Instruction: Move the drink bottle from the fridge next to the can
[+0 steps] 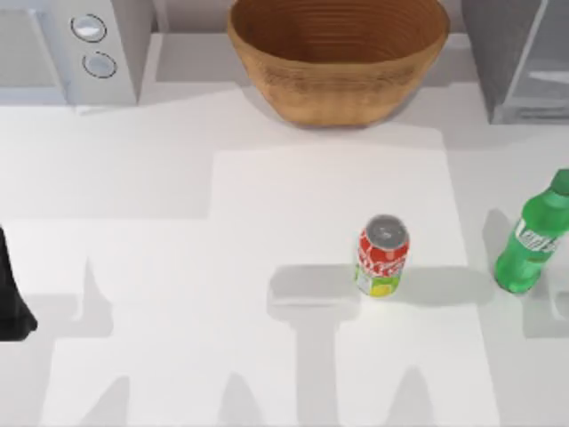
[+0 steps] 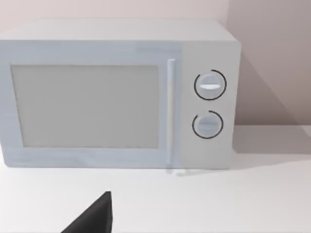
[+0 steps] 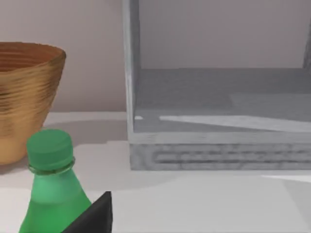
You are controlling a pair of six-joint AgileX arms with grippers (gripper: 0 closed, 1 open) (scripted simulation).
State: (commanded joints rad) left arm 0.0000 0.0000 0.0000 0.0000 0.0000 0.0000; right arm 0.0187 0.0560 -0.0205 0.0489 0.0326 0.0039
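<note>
The green drink bottle (image 1: 532,240) stands upright on the white table near the right edge, a short gap to the right of the red can (image 1: 382,256). The grey fridge (image 1: 520,58) stands at the back right, behind the bottle. In the right wrist view the bottle's green cap and neck (image 3: 50,167) rise close beside a dark part of my right gripper (image 3: 95,216), and the fridge (image 3: 218,141) shows its grey inside. My left gripper (image 1: 11,302) is parked at the table's left edge, far from the can and the bottle.
A white microwave with two round knobs (image 1: 89,44) stands at the back left and faces the left wrist camera (image 2: 116,97). A woven brown basket (image 1: 338,58) sits at the back middle and also appears in the right wrist view (image 3: 24,92).
</note>
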